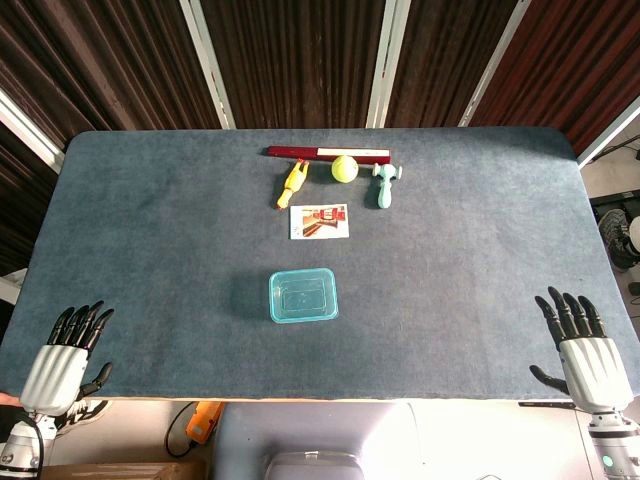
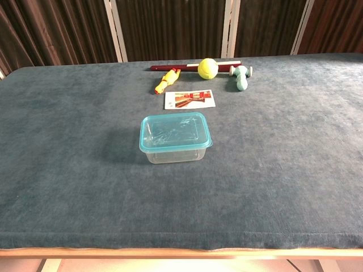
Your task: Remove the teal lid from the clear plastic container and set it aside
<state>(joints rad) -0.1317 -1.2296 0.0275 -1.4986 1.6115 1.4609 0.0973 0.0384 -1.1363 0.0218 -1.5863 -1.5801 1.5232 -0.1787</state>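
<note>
A clear plastic container (image 2: 174, 154) stands near the middle of the table, with its teal lid (image 1: 303, 296) (image 2: 173, 132) seated on top. My left hand (image 1: 70, 345) hovers at the front left corner of the table, fingers spread, holding nothing. At the front right edge my right hand (image 1: 583, 343) is likewise spread and empty. Both hands are far from the container and show only in the head view.
Beyond the container lie a printed card (image 1: 319, 221) (image 2: 190, 99), a yellow rubber chicken (image 1: 292, 183) (image 2: 166, 80), a yellow-green ball (image 1: 345, 168) (image 2: 207, 68), a teal dumbbell-shaped toy (image 1: 385, 184) (image 2: 240, 76) and a red-and-white stick (image 1: 328, 153). The grey-blue table (image 1: 150, 250) stretches far ahead of my hands.
</note>
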